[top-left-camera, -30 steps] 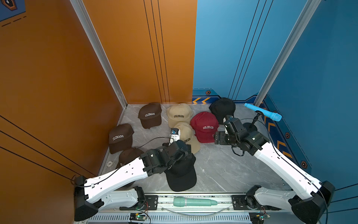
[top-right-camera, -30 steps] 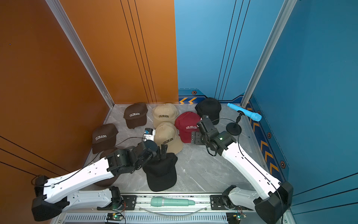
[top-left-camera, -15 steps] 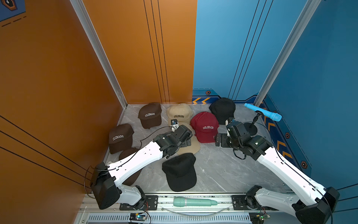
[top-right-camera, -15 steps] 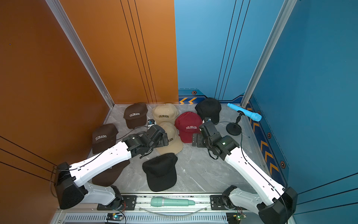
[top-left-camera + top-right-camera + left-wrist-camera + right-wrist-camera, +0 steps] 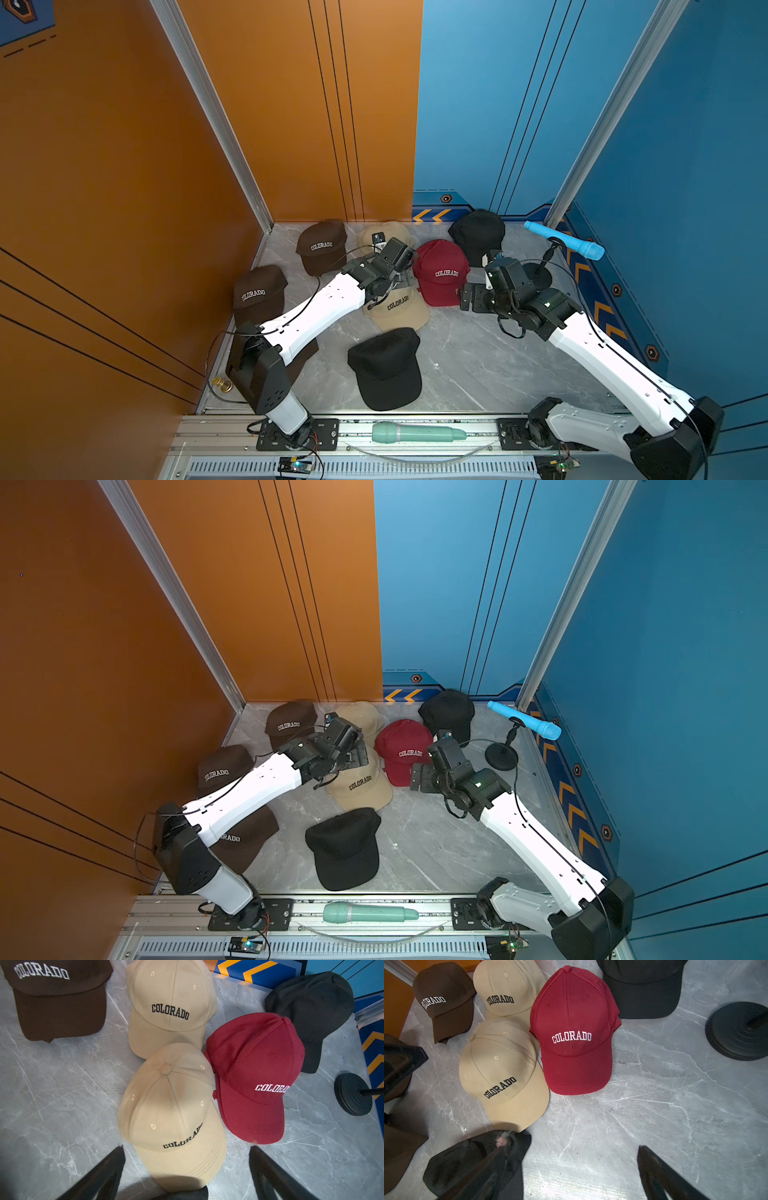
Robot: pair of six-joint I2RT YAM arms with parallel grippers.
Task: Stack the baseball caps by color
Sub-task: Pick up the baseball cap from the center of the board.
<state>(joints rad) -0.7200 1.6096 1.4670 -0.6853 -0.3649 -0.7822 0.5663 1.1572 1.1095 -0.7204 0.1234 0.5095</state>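
Several baseball caps lie on the grey marble floor. Brown caps [image 5: 322,245] [image 5: 259,291] sit at the left, and another brown cap [image 5: 245,841] lies under my left arm. A beige cap [image 5: 170,1001] is at the back and a second beige cap [image 5: 166,1105] lies just before it. A red cap [image 5: 440,274] is beside them. One black cap [image 5: 478,235] is at the back and another black cap [image 5: 386,368] at the front. My left gripper [image 5: 187,1148] hangs open over the nearer beige cap's brim. My right gripper [image 5: 573,1142] is open over bare floor, near the red cap's brim.
A blue microphone [image 5: 563,245] rests on a black stand with a round base [image 5: 536,276] at the back right. A green microphone [image 5: 417,433] lies on the front rail. Orange and blue walls close in the floor on three sides.
My left arm has swung from over the front black cap back to the nearer beige cap. The black cap lies still at the front. My right gripper has stayed near the red cap.
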